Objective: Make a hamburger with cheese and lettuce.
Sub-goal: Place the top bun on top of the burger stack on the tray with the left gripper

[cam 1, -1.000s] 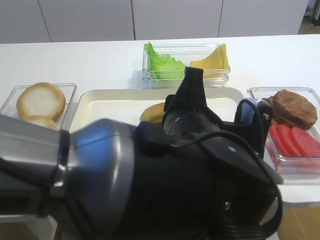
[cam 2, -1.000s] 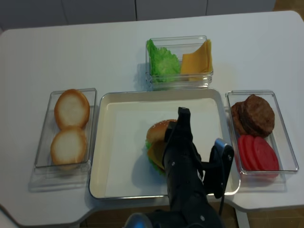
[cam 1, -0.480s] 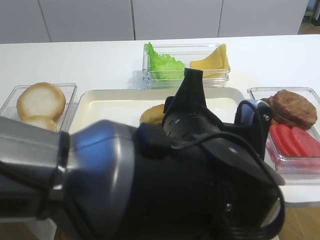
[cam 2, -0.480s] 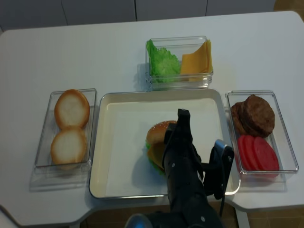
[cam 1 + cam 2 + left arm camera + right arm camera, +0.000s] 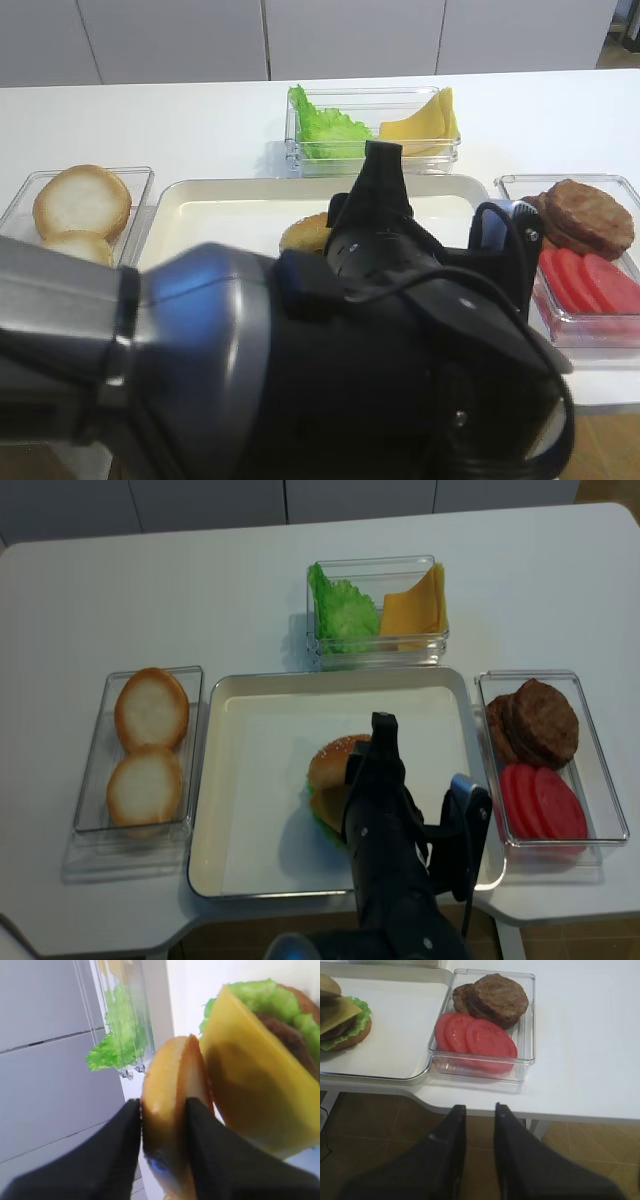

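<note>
The hamburger (image 5: pixel 335 780) sits on the cream tray (image 5: pixel 260 730), about at its middle. My left gripper (image 5: pixel 162 1110) is opening to let go of the sesame top bun (image 5: pixel 172 1105), which is tilted on edge against the stack. Beside it are the square orange-yellow cheese (image 5: pixel 250 1090), the dark patty (image 5: pixel 285 1035) and the frilly lettuce (image 5: pixel 260 997). The left arm (image 5: pixel 400 880) covers the stack's right side from above. The right wrist view shows the stack (image 5: pixel 340 1020) at its left edge. My right gripper (image 5: pixel 479 1110) is empty, out past the table's front edge, jaws a little apart.
A clear box of pale bun halves (image 5: pixel 150 750) stands left of the tray. A box with a lettuce bunch (image 5: pixel 340 610) and fanned cheese slices (image 5: pixel 415 605) stands behind it. A box of patties (image 5: pixel 535 720) and tomato slices (image 5: pixel 545 805) stands on the right.
My left gripper with the top bun has begun to open and has shifted only very slightly over the stack. Nothing else has moved.
</note>
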### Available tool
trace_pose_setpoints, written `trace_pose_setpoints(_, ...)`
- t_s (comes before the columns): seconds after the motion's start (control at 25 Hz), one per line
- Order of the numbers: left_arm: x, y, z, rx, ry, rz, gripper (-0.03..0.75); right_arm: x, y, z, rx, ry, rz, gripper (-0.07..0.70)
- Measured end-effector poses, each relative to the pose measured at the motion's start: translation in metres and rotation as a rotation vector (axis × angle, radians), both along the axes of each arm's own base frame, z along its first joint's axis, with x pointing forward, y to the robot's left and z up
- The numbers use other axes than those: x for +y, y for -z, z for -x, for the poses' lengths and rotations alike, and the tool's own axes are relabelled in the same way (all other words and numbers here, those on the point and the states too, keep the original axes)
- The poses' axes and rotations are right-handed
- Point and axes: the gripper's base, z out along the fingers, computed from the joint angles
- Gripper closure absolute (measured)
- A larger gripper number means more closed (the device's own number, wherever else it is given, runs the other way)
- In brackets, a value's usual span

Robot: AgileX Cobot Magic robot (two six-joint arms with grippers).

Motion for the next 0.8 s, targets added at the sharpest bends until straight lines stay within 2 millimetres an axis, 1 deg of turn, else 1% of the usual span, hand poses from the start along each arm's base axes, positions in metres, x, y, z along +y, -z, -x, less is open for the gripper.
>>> trace_pose_setpoints(0.16,-0.001,0.0007,0.0023,0.007,0.001,0.009,0.465,0.0,0.0,0.0,0.0,0.0,0.0,0.484)
trace_pose_setpoints(0.4,-0.0037,0.0026,0.0093,0.028,0.002,0.031,0.455,0.0,0.0,0.0,0.0,0.0,0.0,0.485)
trace_pose_setpoints(0.8,-0.0027,0.0049,0.0104,0.053,-0.03,0.075,0.432,0.0,0.0,0.0,0.0,0.0,0.0,0.484)
